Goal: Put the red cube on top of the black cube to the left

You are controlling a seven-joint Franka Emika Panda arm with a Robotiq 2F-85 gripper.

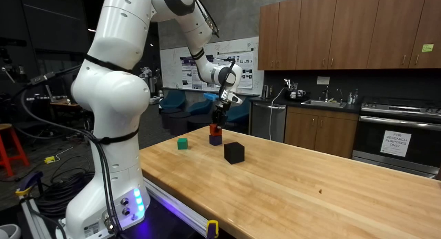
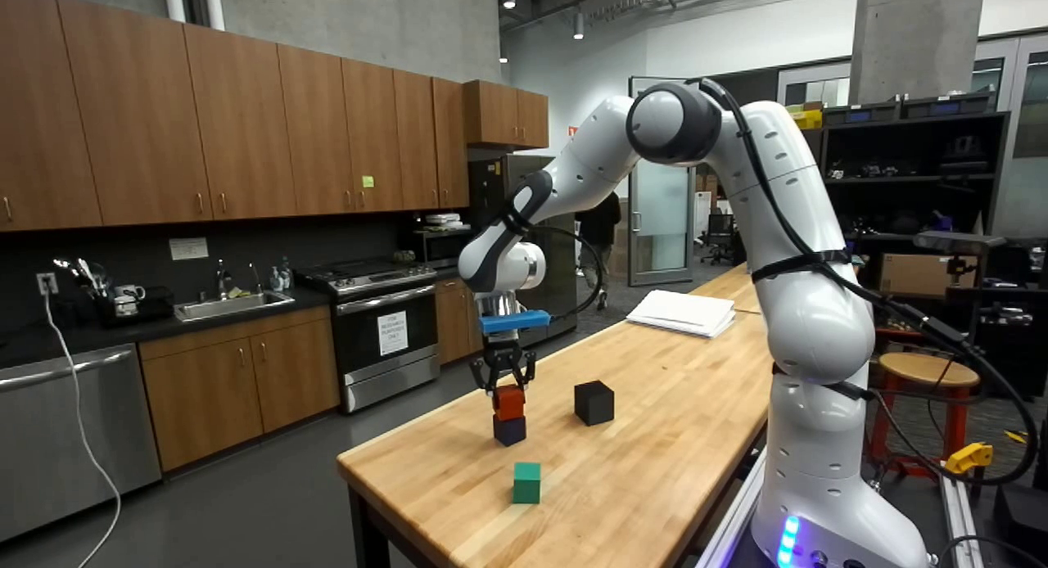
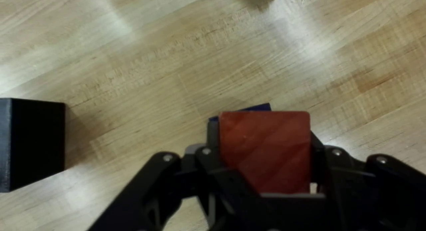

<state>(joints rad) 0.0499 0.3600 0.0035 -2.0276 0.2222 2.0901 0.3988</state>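
Observation:
The red cube (image 1: 212, 130) sits directly over the small dark cube (image 1: 215, 140), and the two look touching in both exterior views (image 2: 509, 403) (image 2: 509, 431). This lower one, the black cube, looks dark purplish-blue. In the wrist view the red cube (image 3: 266, 147) hides most of it; only a blue-black edge (image 3: 258, 108) shows, turned at an angle to the red cube. My gripper (image 2: 508, 386) points down with a finger on each side of the red cube. In the wrist view the fingers (image 3: 264, 141) look pressed against its sides.
A bigger black cube (image 1: 234, 153) stands nearby on the wooden table (image 1: 293, 184); it also shows in the wrist view (image 3: 36, 144). A small green cube (image 2: 526, 482) stands near the table's end. A paper stack (image 2: 684, 313) lies farther along the table.

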